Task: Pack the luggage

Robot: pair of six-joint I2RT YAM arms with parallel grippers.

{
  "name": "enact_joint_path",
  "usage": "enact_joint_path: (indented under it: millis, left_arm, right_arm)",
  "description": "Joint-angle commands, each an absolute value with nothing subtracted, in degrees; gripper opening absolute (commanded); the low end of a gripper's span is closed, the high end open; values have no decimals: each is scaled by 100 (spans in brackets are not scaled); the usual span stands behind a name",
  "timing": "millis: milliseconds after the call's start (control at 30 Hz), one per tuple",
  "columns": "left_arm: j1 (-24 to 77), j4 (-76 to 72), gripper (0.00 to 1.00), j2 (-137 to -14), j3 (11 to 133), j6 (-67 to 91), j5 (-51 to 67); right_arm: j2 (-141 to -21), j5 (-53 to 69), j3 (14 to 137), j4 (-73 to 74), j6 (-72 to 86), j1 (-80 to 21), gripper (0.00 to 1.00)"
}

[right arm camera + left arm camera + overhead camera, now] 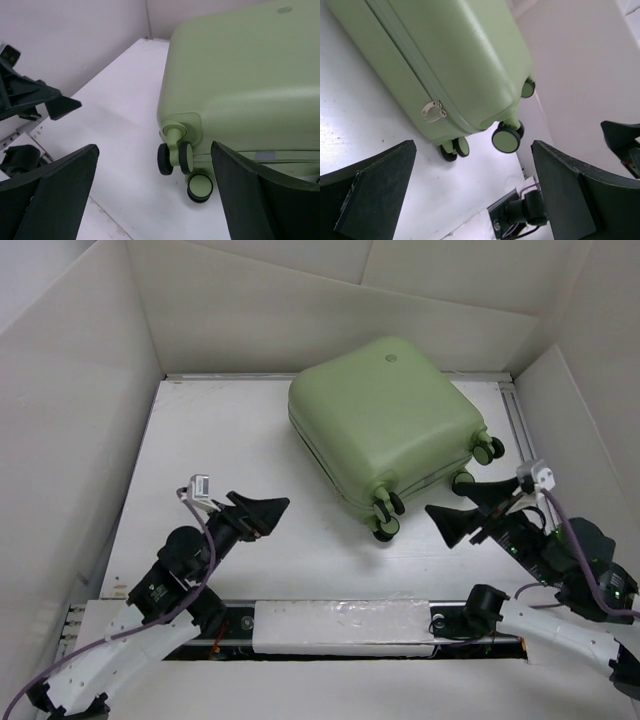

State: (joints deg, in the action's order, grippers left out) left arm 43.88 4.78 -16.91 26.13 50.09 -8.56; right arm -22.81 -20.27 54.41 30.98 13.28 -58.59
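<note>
The luggage (385, 420) is a pale sage-green hard-shell suitcase. It lies flat and closed at the back middle of the white table, wheels (385, 515) facing the arms and a round badge (390, 358) on top. My left gripper (268, 515) is open and empty, to the left of and nearer than the wheels. Its view shows the shell (455, 55), a silver zipper pull (434, 111) and a wheel (506, 138). My right gripper (462, 502) is open and empty, just in front of the right-hand wheels. Its view shows the shell (240, 75) and wheels (174, 157).
White cardboard walls (60, 410) enclose the table on three sides. A metal rail (518, 425) runs along the right edge. A taped strip (340, 625) and a dark gap lie at the near edge between the arm bases.
</note>
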Motion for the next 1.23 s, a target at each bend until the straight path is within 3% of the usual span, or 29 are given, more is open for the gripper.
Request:
enact_joint_path:
  millis: [0,100,300,567,700,933,1200]
  left_arm:
    - [4395,598,100,-1267,2916,4950,-1212]
    - [4395,746,100,-1266,3320,4729,-1634]
    - [4395,1518,100,-2678,4559,4544,-2381]
    - [4395,3312,100,-4666,8282,4772,-2847]
    - [4395,3586,100,-4808,9077,4921,-3049]
    - [4395,3103,100,-4140,8571,5001,-3243]
    - [4395,2830,100,-4402,8524,4984,-2849]
  right_arm:
    - [-1900,-2636,5414,2997,1116,-5915,100]
    - [-1846,-2987,5292,2840,976,-5915,100]
    - [-2336,-4208,5562,2452,537,-5915,100]
    - [-3708,-4851,8828,2759,-834,-5915,100]
    - [-3570,-5500,9316,2900,-976,-5915,100]
    - [-2138,-6442,8658,2399,-1134,-6239,100]
    - [-1977,-6970,9166,3216,-729,-7075,100]
